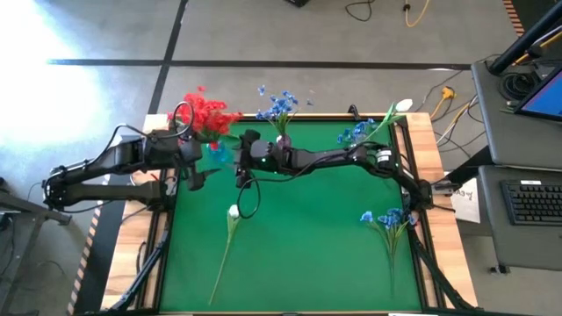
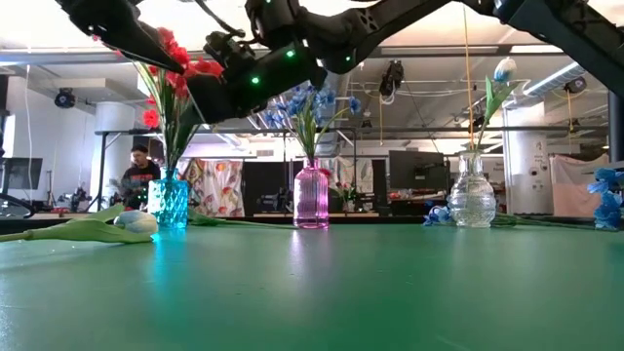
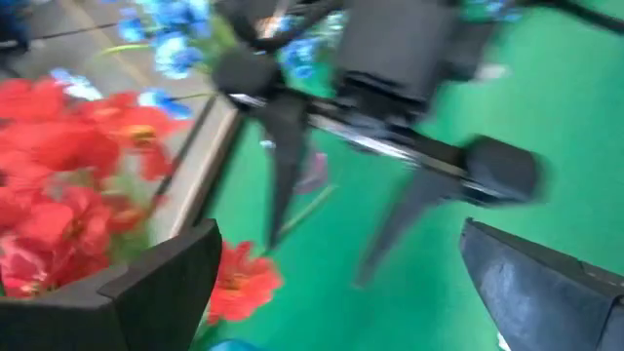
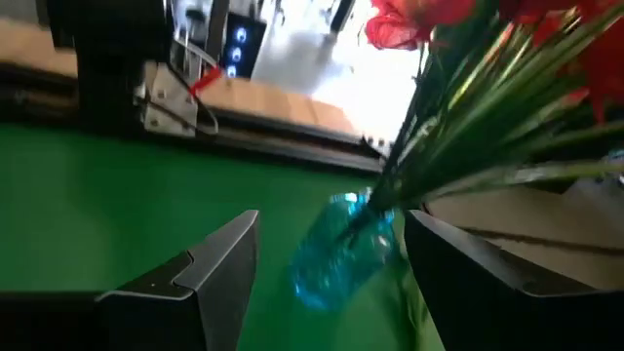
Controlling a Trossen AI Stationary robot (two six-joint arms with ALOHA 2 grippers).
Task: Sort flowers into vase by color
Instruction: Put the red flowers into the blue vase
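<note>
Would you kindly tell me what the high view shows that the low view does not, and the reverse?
Only the high view shows the white flower and blue flowers lying whole on the green mat. Only the low view shows the three vases side-on: blue vase, pink vase, clear vase, plus a person behind. Both show the red flowers.

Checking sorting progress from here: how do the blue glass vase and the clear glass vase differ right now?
The blue glass vase holds a full bunch of red flowers; the clear glass vase holds one white bud. The blue vase is a straight faceted cylinder at the mat's left; the clear one is round-bellied, at the right. Both stand upright along the back edge.
</note>
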